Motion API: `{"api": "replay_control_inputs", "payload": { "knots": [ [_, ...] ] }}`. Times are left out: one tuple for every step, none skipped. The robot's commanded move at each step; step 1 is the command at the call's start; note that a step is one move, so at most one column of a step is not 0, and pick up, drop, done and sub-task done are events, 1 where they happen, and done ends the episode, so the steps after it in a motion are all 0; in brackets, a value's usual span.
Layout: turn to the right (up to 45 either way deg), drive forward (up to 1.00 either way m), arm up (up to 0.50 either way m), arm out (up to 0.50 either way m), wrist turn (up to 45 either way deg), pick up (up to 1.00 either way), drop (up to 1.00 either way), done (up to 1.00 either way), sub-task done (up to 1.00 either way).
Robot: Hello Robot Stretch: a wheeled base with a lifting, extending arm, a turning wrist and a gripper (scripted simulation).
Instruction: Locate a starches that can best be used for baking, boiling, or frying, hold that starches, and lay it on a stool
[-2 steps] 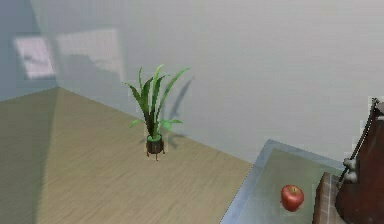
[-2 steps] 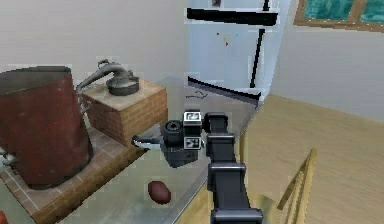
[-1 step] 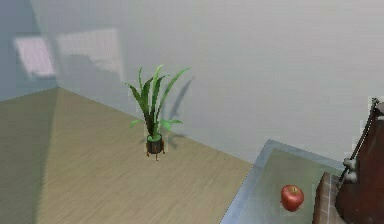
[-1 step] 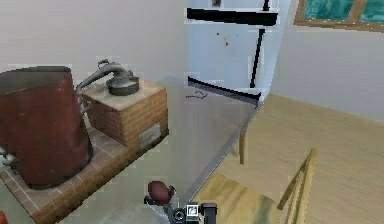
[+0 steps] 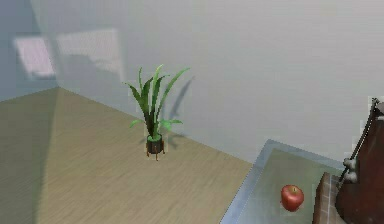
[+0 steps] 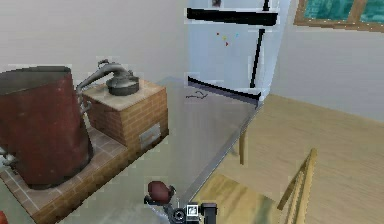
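I count one red apple (image 5: pixel 291 196), one plant (image 5: pixel 154 105) and one brown lump (image 6: pixel 157 187) at my gripper (image 6: pixel 160 201). The lump looks round, with no clear long side. I cannot tell if it is held.

A glossy grey tabletop (image 6: pixel 212 118) carries a large dark red-brown cylindrical vessel (image 6: pixel 36 125) on a low brick base (image 6: pixel 75 185), with a square brick block (image 6: pixel 128 115) beside it that has a grey metal spouted fitting (image 6: pixel 118 80) on top. At the bottom edge the gripper (image 6: pixel 155 199) shows beside a small reddish-brown rounded lump (image 6: pixel 157 188) lying on the tabletop, and whether it holds anything cannot be told. Beyond the table stands a white refrigerator (image 6: pixel 235 50), with a pale wooden chair (image 6: pixel 292 190) on the wooden floor (image 6: pixel 320 130) at the lower right.
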Motion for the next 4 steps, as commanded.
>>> {"api": "replay_control_inputs", "payload": {
  "knots": [
    [0.0, 0.0, 0.1, 0.0, 0.0, 0.0, 0.0, 0.0, 0.0],
    [0.0, 0.0, 0.28, 0.0, 0.0, 0.0, 0.0, 0.0, 0.0],
    [0.0, 0.0, 0.0, 0.0, -45.0, 0.0, 0.0, 0.0, 0.0],
    [0.0, 0.0, 0.0, 0.0, -45.0, 0.0, 0.0, 0.0, 0.0]
  ]
}}
